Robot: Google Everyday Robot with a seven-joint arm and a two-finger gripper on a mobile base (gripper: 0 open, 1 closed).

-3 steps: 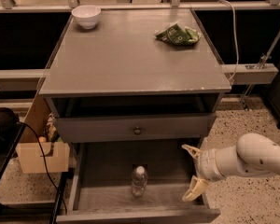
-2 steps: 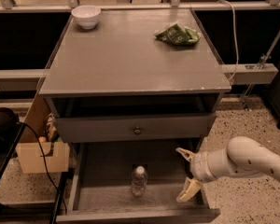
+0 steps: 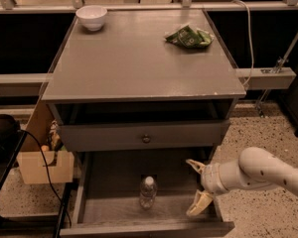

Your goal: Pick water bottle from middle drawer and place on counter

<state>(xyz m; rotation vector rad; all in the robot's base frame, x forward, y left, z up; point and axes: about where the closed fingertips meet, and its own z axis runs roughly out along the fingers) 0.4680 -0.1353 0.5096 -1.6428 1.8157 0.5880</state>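
Note:
The water bottle (image 3: 147, 192) stands upright on the floor of the open middle drawer (image 3: 114, 207), near its centre, white cap up. My gripper (image 3: 195, 187) is at the drawer's right side, to the right of the bottle and apart from it. Its two pale fingers (image 3: 199, 204) are spread open and hold nothing. The white arm reaches in from the lower right. The grey counter (image 3: 134, 58) is the cabinet top above the drawers.
A white bowl (image 3: 92, 17) sits at the counter's back left and a green snack bag (image 3: 187, 36) at its back right. A shut drawer front with a round knob (image 3: 146, 138) is above the open drawer. A cardboard box (image 3: 39, 157) and cables stand on the floor to the left.
My gripper has moved down and slightly left, still over the drawer's right side, closer to the bottle. The bottle has not moved.

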